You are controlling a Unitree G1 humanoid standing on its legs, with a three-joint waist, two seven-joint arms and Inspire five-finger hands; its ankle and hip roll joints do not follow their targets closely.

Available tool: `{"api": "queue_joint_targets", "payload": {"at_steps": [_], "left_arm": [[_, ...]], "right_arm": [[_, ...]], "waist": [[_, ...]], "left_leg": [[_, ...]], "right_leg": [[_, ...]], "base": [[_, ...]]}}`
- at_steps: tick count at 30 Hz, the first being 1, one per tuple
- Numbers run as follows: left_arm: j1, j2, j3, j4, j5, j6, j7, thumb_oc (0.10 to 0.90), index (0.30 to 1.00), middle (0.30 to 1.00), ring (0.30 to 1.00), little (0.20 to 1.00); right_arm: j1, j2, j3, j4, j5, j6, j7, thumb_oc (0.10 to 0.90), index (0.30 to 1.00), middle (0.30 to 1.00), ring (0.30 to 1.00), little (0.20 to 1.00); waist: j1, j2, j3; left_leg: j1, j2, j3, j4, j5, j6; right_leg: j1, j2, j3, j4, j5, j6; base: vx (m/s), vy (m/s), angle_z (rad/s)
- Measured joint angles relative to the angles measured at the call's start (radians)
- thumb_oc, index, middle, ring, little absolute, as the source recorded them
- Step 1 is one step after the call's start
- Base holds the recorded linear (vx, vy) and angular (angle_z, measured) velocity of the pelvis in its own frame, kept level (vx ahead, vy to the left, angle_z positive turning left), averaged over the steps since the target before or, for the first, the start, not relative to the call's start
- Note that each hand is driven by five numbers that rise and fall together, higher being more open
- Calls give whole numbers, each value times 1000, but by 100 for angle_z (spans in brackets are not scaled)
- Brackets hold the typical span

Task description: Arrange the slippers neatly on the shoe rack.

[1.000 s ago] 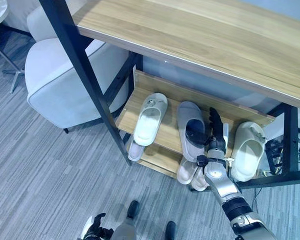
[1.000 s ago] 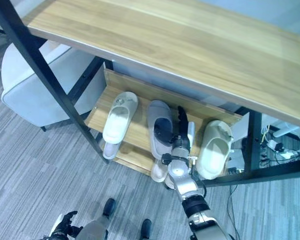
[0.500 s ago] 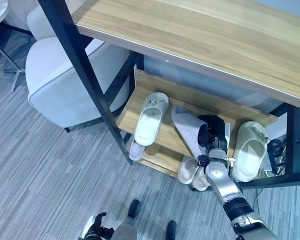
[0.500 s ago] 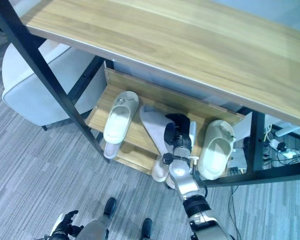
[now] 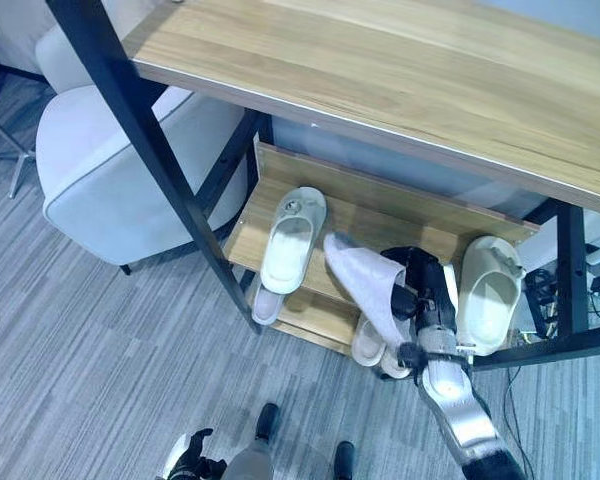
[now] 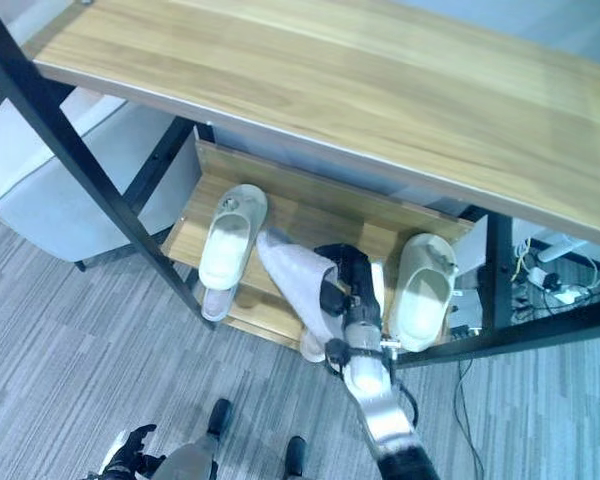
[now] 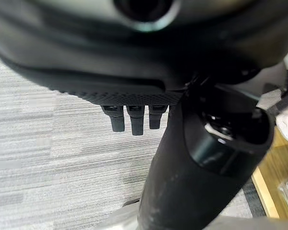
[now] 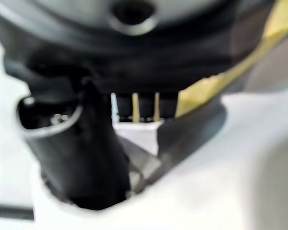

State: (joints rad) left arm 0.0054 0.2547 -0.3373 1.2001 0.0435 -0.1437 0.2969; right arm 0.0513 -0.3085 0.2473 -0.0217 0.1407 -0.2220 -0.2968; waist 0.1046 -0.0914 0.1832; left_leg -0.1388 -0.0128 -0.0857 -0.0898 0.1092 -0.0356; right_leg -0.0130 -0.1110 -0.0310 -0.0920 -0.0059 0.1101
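The right hand [image 5: 420,290], dark and jointed on a silver-grey arm, has its fingers and thumb curled round the strap end of a pale grey slipper [image 5: 365,285]. That slipper is soft-looking, with a smooth closed upper turned upward, and it tilts steeply: its far end rises toward the left while the held end sits low over the wooden shelf [image 5: 350,225]. In the right wrist view the thumb presses down into pale slipper material [image 8: 206,158], with a strip of the yellowish shelf wood showing past the fingers [image 8: 144,106].

Just to the right of the hand a cream, thick-soled slipper [image 5: 488,292] lies with its toe toward the back of the shelf. To the left a white slipper [image 5: 292,238] lies the same way, well apart from the held one. Below the shelf's front edge, on a lower wooden board, the ends of more pale slippers [image 5: 370,345] poke out.

The rack [image 5: 150,165] has black metal posts and a broad top board of light wood grain. A pale grey upholstered chair [image 5: 110,175] stands behind the left post, on grey striped carpet.

The left hand [image 7: 134,115] hangs over the carpet, fingers loosely bent, holding nothing
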Motion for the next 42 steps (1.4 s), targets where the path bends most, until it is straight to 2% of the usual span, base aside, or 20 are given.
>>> {"api": "queue_joint_targets", "payload": {"at_steps": [6, 9, 13, 16, 18, 20, 21, 22, 23, 24, 25, 30, 31, 33, 35, 36, 37, 39, 41, 42], "left_arm": [[26, 10, 41, -5, -4, -2, -7, 800, 900, 900, 900, 900], [18, 12, 134, -43, -124, -16, -4, 800, 900, 900, 900, 900], [-108, 10, 203, -140, -369, -100, 2, 800, 900, 900, 900, 900], [-194, 8, 245, -214, -541, -163, 3, 800, 900, 900, 900, 900], [-229, 11, 266, -237, -597, -184, 9, 800, 900, 900, 900, 900], [-249, 3, 249, -316, -632, -208, 41, 800, 900, 900, 900, 900], [-277, -2, 227, -348, -631, -224, 44, 800, 900, 900, 900, 900], [-291, -11, 223, -346, -631, -233, 49, 800, 900, 900, 900, 900], [-283, -17, 222, -338, -629, -229, 54, 800, 900, 900, 900, 900], [-254, -26, 221, -331, -625, -223, 66, 800, 900, 900, 900, 900], [-224, -32, 220, -327, -624, -220, 71, 800, 900, 900, 900, 900], [-131, -34, 232, -232, -580, -196, 67, 800, 900, 900, 900, 900], [-110, -30, 231, -215, -553, -193, 67, 800, 900, 900, 900, 900], [-86, -15, 221, -150, -510, -188, 62, 800, 900, 900, 900, 900], [-87, -10, 220, -136, -493, -179, 58, 800, 900, 900, 900, 900], [-98, -10, 221, -134, -474, -178, 52, 800, 900, 900, 900, 900], [-116, -11, 220, -112, -466, -177, 43, 800, 900, 900, 900, 900], [-152, -9, 218, -65, -446, -177, 42, 800, 900, 900, 900, 900], [-179, -12, 180, -73, -417, -177, 40, 800, 900, 900, 900, 900], [-183, -25, 148, -85, -394, -180, 38, 800, 900, 900, 900, 900]], "right_arm": [[140, -110, 102, -22, 68, -17, 174, 400, 300, 300, 300, 300], [173, -138, 114, 126, 87, -38, 240, 400, 300, 300, 300, 300], [88, -188, 115, 293, 200, -2, 236, 400, 300, 300, 300, 300], [32, -216, 128, 272, 253, 4, 216, 400, 300, 300, 300, 300], [-22, -215, 153, 259, 257, 5, 202, 400, 300, 300, 300, 300], [-78, -219, 163, 183, 267, -1, 164, 400, 300, 300, 300, 300], [-100, -202, 144, 154, 267, -15, 154, 400, 300, 300, 300, 300], [-133, -180, 139, 158, 267, -16, 151, 400, 300, 300, 300, 300], [-140, -167, 138, 159, 266, -15, 151, 400, 300, 300, 300, 300], [-128, -139, 128, 156, 266, -19, 144, 400, 300, 300, 300, 300], [-119, -139, 131, 149, 265, -19, 140, 400, 300, 300, 300, 300], [-82, -128, 111, 152, 262, -20, 148, 400, 300, 300, 300, 300], [-45, -127, 103, 155, 262, -20, 160, 400, 300, 300, 300, 300], [-7, -111, 108, 174, 263, -22, 179, 400, 300, 300, 300, 300], [19, -100, 108, 178, 263, -24, 187, 400, 300, 300, 300, 300], [29, -100, 118, 191, 263, -31, 191, 400, 300, 300, 300, 300], [29, -82, 122, 229, 262, -36, 207, 400, 300, 300, 300, 300], [35, -70, 150, 286, 263, -33, 207, 400, 300, 300, 300, 300], [82, -64, 154, 329, 269, -23, 203, 400, 300, 300, 300, 300], [136, -69, 151, 346, 275, -9, 203, 400, 300, 300, 300, 300]], "waist": [[-47, -3, 3], [-46, -13, 39], [-69, 18, 151], [-70, 49, 216], [-65, 49, 232], [-69, 76, 238], [-80, 90, 251], [-76, 91, 252], [-61, 96, 252], [-72, 95, 253], [-68, 88, 251], [-59, 85, 249], [-56, 71, 237], [-73, 29, 188], [-86, 14, 169], [-101, 11, 166], [-108, 10, 164], [-123, 10, 151], [-172, 18, 145], [-185, 21, 143]], "left_leg": [[20, 7, 48, 0, -8, 9], [-21, 13, 79, 74, -29, 5], [-185, 14, 62, 279, -90, 10], [-303, 6, 40, 430, -138, 12], [-362, 1, 32, 493, -155, 14], [-473, -21, -29, 526, -151, -19], [-519, -17, -31, 522, -155, -30], [-563, -3, -5, 597, -181, 8], [-559, 8, 11, 639, -196, 22], [-516, 27, 45, 636, -224, 5], [-504, 24, 51, 624, -209, -6], [-417, 29, 55, 565, -211, 6], [-358, 34, 57, 523, -207, 6], [-300, 27, 95, 470, -202, 19], [-265, 26, 114, 445, -206, 30], [-225, 26, 117, 415, -212, 51], [-180, 30, 118, 363, -196, 55], [-117, 35, 129, 270, -186, 77], [-92, 10, 89, 239, -170, 51], [-72, -12, 47, 239, -169, 33]], "right_leg": [[-4, 1, 41, 1, 16, -2], [-65, 7, 45, 82, -2, 5], [-222, 4, 33, 298, -75, -5], [-347, -6, 14, 492, -150, -22], [-417, -15, 8, 587, -186, -29], [-521, -22, -48, 718, -252, -70], [-548, -45, -90, 717, -245, -73], [-567, -71, -141, 739, -275, -92], [-563, -74, -156, 752, -289, -93], [-547, -91, -189, 790, -313, -88], [-534, -102, -196, 789, -324, -86], [-425, -85, -211, 679, -299, -72], [-354, -70, -214, 610, -275, -63], [-340, -90, -194, 620, -247, -30], [-327, -85, -152, 617, -226, -28], [-354, -67, -120, 661, -220, -36], [-367, -28, -65, 661, -237, -16], [-423, 45, -45, 593, -226, -18], [-481, 97, -58, 457, -149, -26], [-435, 83, -80, 377, 14, -101]], "base": [[-127, -36, -27], [-275, -53, -24], [-169, -65, 12], [-107, -87, 21], [-84, -167, 23], [54, -173, 99], [255, -85, 168], [246, -30, 132], [191, 39, 108], [132, 105, 88], [131, 105, 68], [201, 38, 2], [102, 121, -12], [181, 150, -19], [233, 122, -27], [296, 109, -34], [264, 63, -32], [235, -26, -26], [178, -98, 70], [107, -177, 106]]}}
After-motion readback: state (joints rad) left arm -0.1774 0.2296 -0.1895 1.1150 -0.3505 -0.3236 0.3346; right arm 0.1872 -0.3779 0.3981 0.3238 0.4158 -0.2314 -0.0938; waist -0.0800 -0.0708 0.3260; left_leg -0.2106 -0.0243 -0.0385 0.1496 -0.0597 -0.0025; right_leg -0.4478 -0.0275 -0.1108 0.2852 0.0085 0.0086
